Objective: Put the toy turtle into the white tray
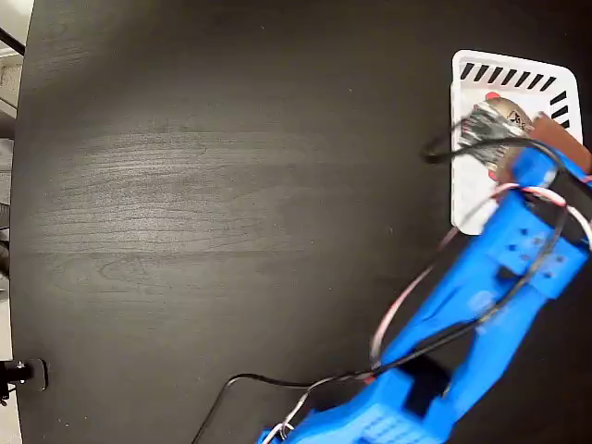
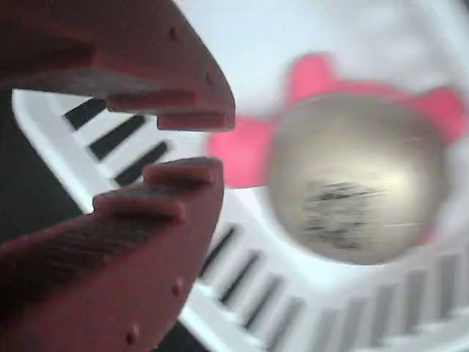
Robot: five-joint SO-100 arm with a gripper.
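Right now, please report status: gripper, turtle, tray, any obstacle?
Gripper nearly closed, holding nothing. Toy turtle lying inside white tray, beside the fingertips. Nothing in the way seen; black table around the tray bare.

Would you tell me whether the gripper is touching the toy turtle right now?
Apart. In the wrist view the gripper is nearly closed on nothing, while the toy turtle lies beside it in the white tray.
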